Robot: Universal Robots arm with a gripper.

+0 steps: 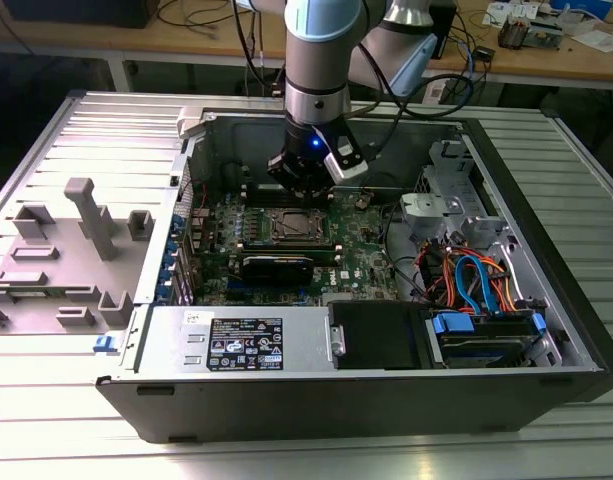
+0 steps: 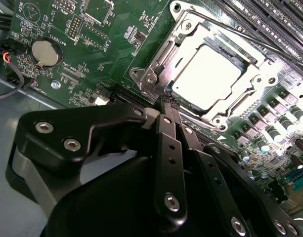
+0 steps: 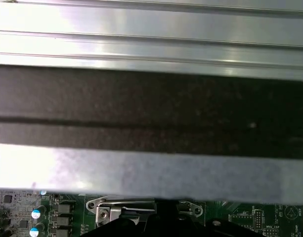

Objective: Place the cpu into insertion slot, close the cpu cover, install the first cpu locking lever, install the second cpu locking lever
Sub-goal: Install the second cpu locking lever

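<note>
The gripper – fingers pinched shut, empty – sits at the cpu cover edge; a sideways slip could scrape the cpu.

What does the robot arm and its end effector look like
The arm is a silver-grey tube with pale blue joint caps and a black wrist section showing a small blue light. The end effector is black, built of flat linkage bars fastened with silvery screws, narrowing to slim fingers. A small white-and-black box sits beside the wrist.
</note>
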